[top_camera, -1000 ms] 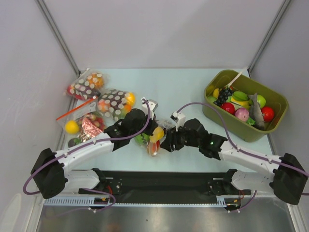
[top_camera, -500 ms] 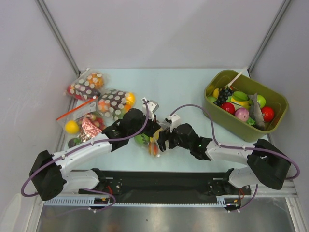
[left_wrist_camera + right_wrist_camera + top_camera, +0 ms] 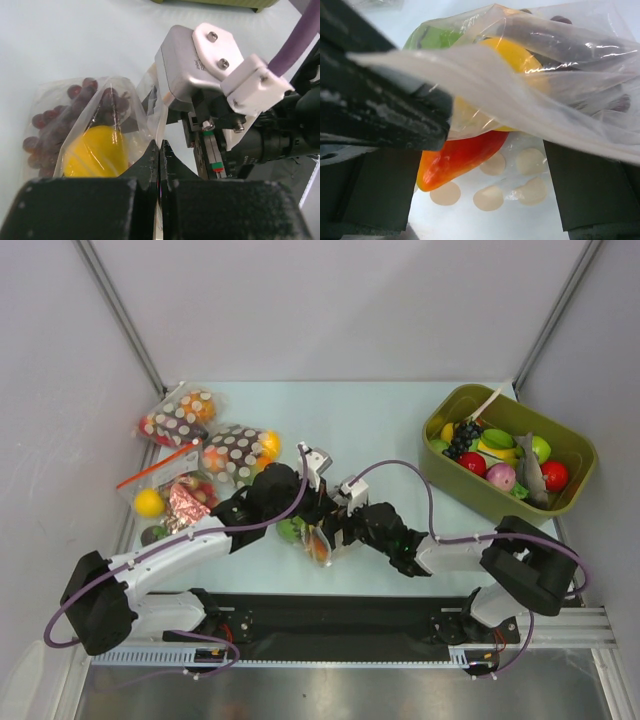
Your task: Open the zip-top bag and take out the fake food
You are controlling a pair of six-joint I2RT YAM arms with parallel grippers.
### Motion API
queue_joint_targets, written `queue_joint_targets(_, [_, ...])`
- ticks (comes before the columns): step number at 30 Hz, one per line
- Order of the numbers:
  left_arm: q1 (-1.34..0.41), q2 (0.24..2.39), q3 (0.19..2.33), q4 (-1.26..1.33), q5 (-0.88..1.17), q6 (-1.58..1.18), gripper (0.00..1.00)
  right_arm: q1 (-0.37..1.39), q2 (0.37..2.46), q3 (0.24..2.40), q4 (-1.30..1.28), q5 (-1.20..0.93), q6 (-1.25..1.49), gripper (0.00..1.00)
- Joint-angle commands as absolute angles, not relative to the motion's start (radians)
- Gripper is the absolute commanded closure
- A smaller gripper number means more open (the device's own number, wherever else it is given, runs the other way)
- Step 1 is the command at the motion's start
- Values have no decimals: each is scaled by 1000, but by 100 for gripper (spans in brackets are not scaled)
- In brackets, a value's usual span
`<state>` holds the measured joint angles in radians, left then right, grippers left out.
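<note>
The clear zip-top bag (image 3: pixel 318 542) lies at the table's middle, between my two grippers. My left gripper (image 3: pixel 160 150) is shut, pinching the bag's upper edge and holding that lip up. Through the plastic the left wrist view shows a yellow fruit (image 3: pixel 97 150) and dark purple grapes (image 3: pixel 75 107). My right gripper (image 3: pixel 482 192) is open at the bag's mouth, one finger on each side of the dotted lower sheet. Inside lie an orange-red piece (image 3: pixel 455 157), the yellow fruit (image 3: pixel 517 55) and a green one (image 3: pixel 437 37). Seen from above, the right gripper (image 3: pixel 336 530) sits just right of the bag.
An olive-green bin (image 3: pixel 480 495) with toy fruit stands at the right. Two dark brown white-dotted bags (image 3: pixel 235 450) (image 3: pixel 180 415) and a bag with a red zip strip (image 3: pixel 165 485) lie at the left. The arms nearly meet over the bag.
My right gripper has opened wider and slid left up to the bag's mouth. The left gripper has kept its pinch on the bag's edge, almost still.
</note>
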<state>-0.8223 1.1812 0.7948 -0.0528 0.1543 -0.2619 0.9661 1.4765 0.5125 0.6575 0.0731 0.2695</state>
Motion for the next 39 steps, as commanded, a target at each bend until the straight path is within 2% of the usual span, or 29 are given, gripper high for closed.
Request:
queue_joint_targets(1, [-818,1169,821,24,256,-276,100,976,1535,506,872,77,206,0])
queue_joint_targets(6, [-818,1181,813,46,305,-293,100,985,1589,526,914,93,187,5])
queue_joint_targets(9, [-818,1177,804,57,324,-302,100,986,1605,541,923,118,176,18])
queue_joint_targets(10, [-818,1175,799,60,324,-305,100,986,1606,545,925,121,170,32])
queue_joint_targets(12, [-818,1170,798,55,313,-305,100,986,1603,546,927,138,167,42])
queue_joint_targets(13, [-818,1166,799,51,302,-301,100,988,1598,540,934,140,167,50])
queue_joint_targets(19, [-816,1146,805,15,233,-278,100,997,1503,488,934,184,155,65])
queue_joint_targets(22, [-810,1134,808,8,183,-279,100,1000,1445,463,907,192,155,67])
queue_joint_targets(29, [-788,1135,810,-112,-158,-270,100,1000,1371,439,841,232,147,68])
queue_joint_targets(35, [-787,1138,793,-101,-173,-273,100,999,1456,495,822,187,149,66])
queue_joint_targets(39, [-785,1155,772,-106,-261,-276,100,1000,1502,512,863,149,172,62])
